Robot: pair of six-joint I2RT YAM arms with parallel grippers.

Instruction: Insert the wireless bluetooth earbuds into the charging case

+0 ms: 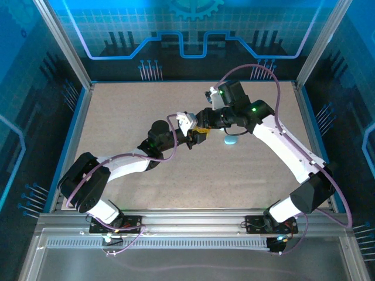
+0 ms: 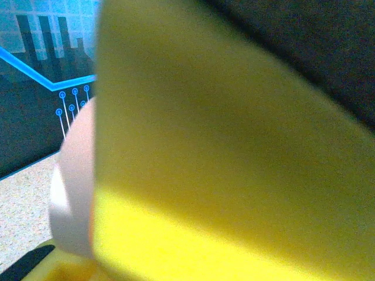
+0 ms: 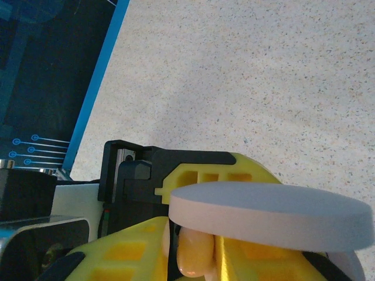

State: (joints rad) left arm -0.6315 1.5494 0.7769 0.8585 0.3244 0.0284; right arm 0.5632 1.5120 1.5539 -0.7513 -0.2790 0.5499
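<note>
My two grippers meet above the middle of the table. The left gripper (image 1: 197, 139) is shut on a pink charging case (image 2: 73, 193). In the left wrist view one blurred yellow finger (image 2: 205, 175) hides most of that case. In the right wrist view the case's flat pink lid (image 3: 269, 213) stands open in front of the left gripper's yellow finger (image 3: 234, 170). My right gripper (image 1: 205, 126) is part open, with a small pink earbud (image 3: 196, 254) between its yellow fingers (image 3: 123, 252) right under that lid.
A light blue pebble-shaped case (image 1: 231, 140) lies on the speckled table (image 1: 129, 111), just right of the grippers. Metal frame posts and blue patterned walls ring the table. The right arm arches over the right half.
</note>
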